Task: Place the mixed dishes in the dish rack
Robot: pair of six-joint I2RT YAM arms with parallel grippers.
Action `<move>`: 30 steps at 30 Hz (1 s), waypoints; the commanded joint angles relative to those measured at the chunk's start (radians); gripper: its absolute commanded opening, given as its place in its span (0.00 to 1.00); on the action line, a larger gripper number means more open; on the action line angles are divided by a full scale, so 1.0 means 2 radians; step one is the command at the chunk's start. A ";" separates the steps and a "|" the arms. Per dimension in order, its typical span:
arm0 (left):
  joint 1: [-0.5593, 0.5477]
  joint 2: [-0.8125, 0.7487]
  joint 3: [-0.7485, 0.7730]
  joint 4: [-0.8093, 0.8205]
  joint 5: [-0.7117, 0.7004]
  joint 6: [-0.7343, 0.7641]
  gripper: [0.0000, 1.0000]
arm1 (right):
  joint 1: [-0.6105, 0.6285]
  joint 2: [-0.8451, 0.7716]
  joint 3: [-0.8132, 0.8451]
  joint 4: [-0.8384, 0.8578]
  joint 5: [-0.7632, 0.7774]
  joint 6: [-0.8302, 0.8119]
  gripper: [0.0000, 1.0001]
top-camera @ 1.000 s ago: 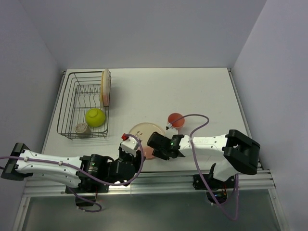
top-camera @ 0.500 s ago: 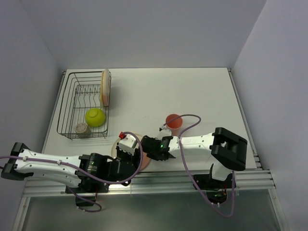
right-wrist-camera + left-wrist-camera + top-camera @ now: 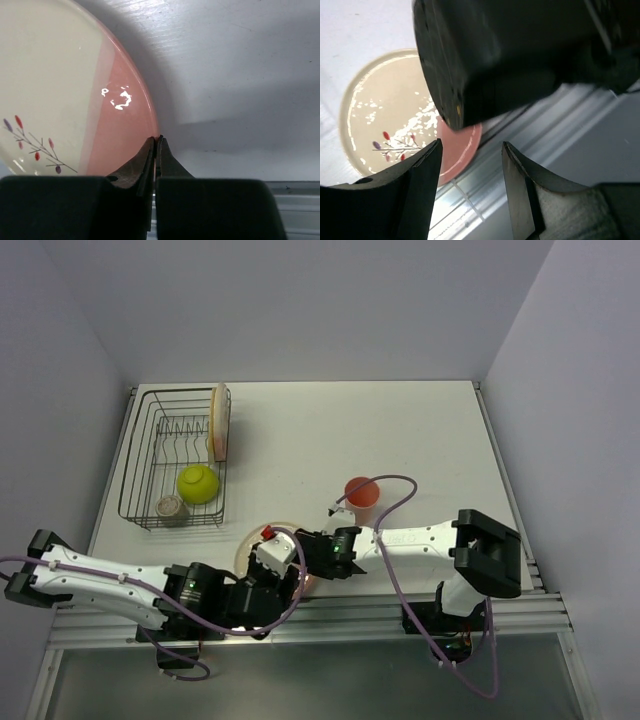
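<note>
Right gripper is pressing its fingers fully together against the pink rim of the sprig plate, with nothing visibly between them. Left gripper is hovering above the same plate, jaws apart. Lying flat on the table near the dish rack, this glazed ceramic plate is likely stiff, slippery and breakable; grasp its raised rim.

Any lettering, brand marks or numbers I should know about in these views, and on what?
None can be read in any view.
The plate carries only a painted sprig, no writing.
The cup, bowl and dish rack show no labels.
The arms show only a green light; any markings on them are too small to make out.
</note>
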 commanded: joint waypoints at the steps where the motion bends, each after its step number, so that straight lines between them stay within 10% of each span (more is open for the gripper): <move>1: -0.026 -0.037 -0.014 0.030 0.020 0.026 0.57 | 0.004 -0.040 0.011 -0.027 0.031 -0.016 0.00; 11: -0.059 -0.071 -0.056 0.109 0.022 0.083 0.57 | -0.010 -0.105 -0.007 -0.016 0.020 -0.045 0.00; 30: -0.080 0.203 0.051 0.013 -0.068 0.006 0.62 | -0.029 -0.166 -0.031 0.025 -0.060 -0.082 0.00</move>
